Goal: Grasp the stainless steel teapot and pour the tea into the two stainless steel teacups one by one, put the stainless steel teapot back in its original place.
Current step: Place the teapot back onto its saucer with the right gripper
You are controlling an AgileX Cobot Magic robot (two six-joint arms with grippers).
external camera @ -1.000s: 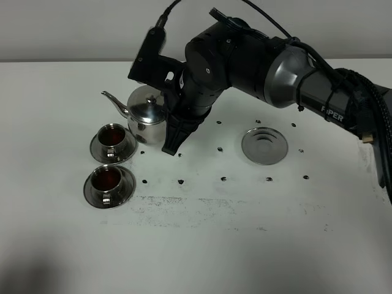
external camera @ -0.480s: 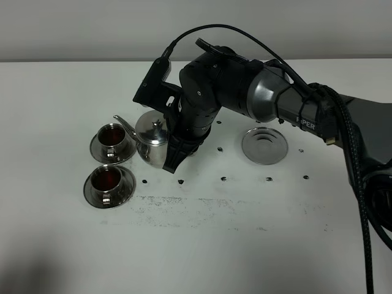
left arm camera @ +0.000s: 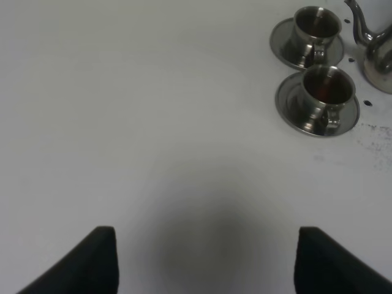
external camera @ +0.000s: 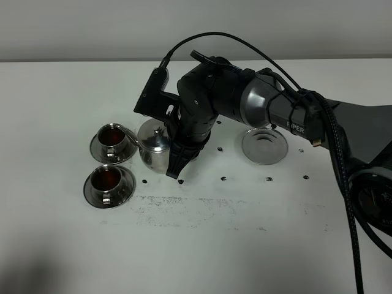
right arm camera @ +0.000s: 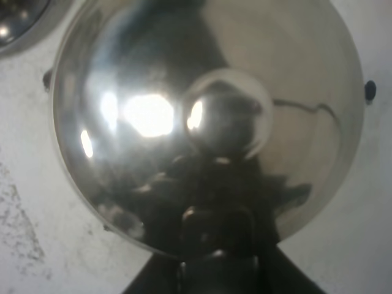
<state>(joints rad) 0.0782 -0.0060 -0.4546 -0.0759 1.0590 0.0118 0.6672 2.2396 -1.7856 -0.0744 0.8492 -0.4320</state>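
Note:
The stainless steel teapot (external camera: 153, 150) stands upright just right of the two stainless steel teacups, its spout pointing left at the far cup. My right gripper (external camera: 176, 166) is shut on the teapot's handle, which the fingers hide. From the right wrist, the teapot's domed lid (right arm camera: 153, 92) fills the picture and the right gripper (right arm camera: 214, 269) sits at its rim. The far teacup (external camera: 113, 138) and near teacup (external camera: 108, 180) both hold dark tea on their saucers. The original place, a round steel coaster (external camera: 264, 146), lies bare to the right. My left gripper (left arm camera: 205, 233) hangs open over bare table.
Small black marks dot the white table (external camera: 202, 245) around the teapot and coaster. The left wrist view shows both teacups (left arm camera: 324, 92) and a part of the teapot (left arm camera: 375, 46) far from the left gripper. The right arm's cable arches above the scene.
The right gripper has carried the teapot lower. The cups and coaster have not moved.

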